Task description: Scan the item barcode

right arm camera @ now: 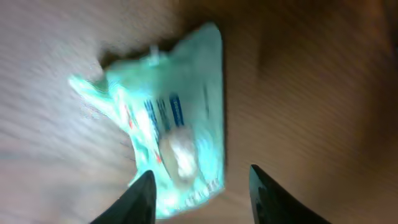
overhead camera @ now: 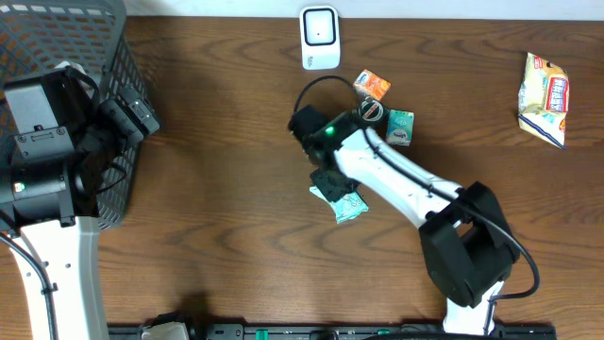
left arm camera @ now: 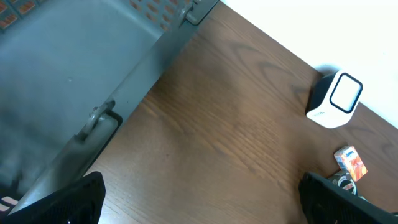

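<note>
A crumpled teal packet (right arm camera: 171, 130) lies flat on the wooden table, blurred in the right wrist view. My right gripper (right arm camera: 200, 177) hovers over its lower end with jaws apart; the left finger overlaps the packet's edge, the right finger stands clear over bare wood. From overhead the packet (overhead camera: 343, 202) shows just below the right gripper (overhead camera: 330, 181). The white barcode scanner (overhead camera: 320, 38) stands at the table's far edge, also in the left wrist view as the scanner (left arm camera: 336, 99). My left gripper (left arm camera: 202, 199) is wide open and holds nothing, beside the basket.
A grey mesh basket (overhead camera: 57, 38) fills the far left corner. An orange box (overhead camera: 372, 85), a small round item (overhead camera: 370, 110) and a teal box (overhead camera: 400, 127) sit behind the right arm. A snack bag (overhead camera: 545, 97) lies at the far right.
</note>
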Controlling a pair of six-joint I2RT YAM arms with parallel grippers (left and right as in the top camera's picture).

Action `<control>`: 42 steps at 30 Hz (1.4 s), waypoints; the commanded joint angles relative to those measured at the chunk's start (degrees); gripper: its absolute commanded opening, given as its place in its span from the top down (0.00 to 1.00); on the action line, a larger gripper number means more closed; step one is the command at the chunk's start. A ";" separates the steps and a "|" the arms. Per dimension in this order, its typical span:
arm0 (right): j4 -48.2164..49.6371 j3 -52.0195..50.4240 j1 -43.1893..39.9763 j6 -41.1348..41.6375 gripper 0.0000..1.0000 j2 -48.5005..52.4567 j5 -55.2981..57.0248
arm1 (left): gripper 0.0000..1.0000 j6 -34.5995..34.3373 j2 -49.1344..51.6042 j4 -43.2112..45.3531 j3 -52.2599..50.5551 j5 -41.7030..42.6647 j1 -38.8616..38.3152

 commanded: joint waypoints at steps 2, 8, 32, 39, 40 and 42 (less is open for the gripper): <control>3.52 -4.72 -1.29 -2.97 0.59 0.17 -9.14 | 0.02 0.74 0.02 -0.15 0.07 -0.55 0.26; 12.55 -11.85 -1.29 -3.45 0.67 0.17 -9.07 | 0.02 0.74 0.02 -0.15 0.07 -0.55 0.26; 8.09 10.60 -5.46 -6.05 0.63 0.81 -9.01 | 0.02 0.76 0.02 -0.17 0.07 -0.55 0.26; 6.71 1.75 -4.17 -6.03 0.35 1.33 -11.47 | 0.02 0.74 0.02 -0.17 0.07 -0.55 0.26; 8.07 0.28 -4.11 -5.99 0.36 1.33 -11.50 | 0.02 0.74 0.02 -0.15 0.07 -0.55 0.26; 11.52 -3.50 -4.04 -4.81 0.38 1.33 -11.52 | 0.02 0.74 0.02 -0.15 0.04 -0.55 0.26</control>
